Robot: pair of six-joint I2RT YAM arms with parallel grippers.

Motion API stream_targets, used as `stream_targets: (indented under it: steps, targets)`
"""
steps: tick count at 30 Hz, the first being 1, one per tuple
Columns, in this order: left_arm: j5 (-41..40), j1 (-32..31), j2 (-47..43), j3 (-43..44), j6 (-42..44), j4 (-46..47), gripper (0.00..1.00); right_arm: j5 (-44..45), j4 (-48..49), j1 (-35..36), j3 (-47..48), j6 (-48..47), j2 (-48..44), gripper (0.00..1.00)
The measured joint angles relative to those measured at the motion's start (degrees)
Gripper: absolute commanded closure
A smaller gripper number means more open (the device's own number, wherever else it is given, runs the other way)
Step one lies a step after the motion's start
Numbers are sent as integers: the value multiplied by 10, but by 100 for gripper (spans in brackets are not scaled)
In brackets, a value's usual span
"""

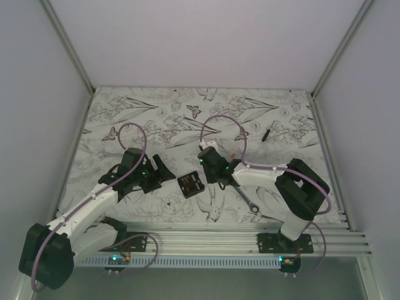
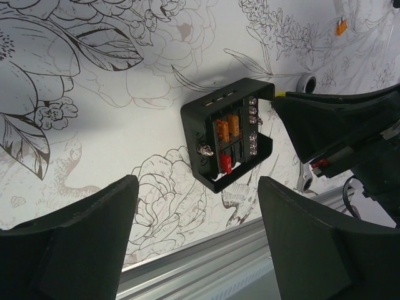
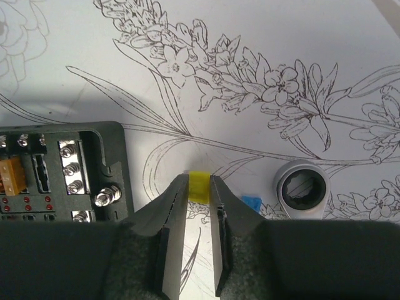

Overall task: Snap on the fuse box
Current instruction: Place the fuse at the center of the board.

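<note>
The small black square plastic fuse box (image 1: pixel 191 185) is lying mid-frame in the top view. Beside it, the right gripper (image 3: pixel 199 182) is pinching a small yellow plastic fuse (image 3: pixel 200 188) between near-closed fingers, probably for insertion. The left gripper (image 1: pixel 165 172) is gaping wide, empty.

Black fuse box (image 2: pixel 228 134), orange, red fuses (image 2: pixel 232 125); yellow fuse (image 3: pixel 200 186); black-on-white floral table (image 2: pixel 125 94)
</note>
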Motion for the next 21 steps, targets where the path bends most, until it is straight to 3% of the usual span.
stream_targets:
  steps: [10,21]
  targets:
    - [-1,0,0,0,6,-2,20,-17,-23,-10,0,3,0,69]
    - [-1,0,0,0,7,-2,20,-55,-23,-34,3,4,-1,71]
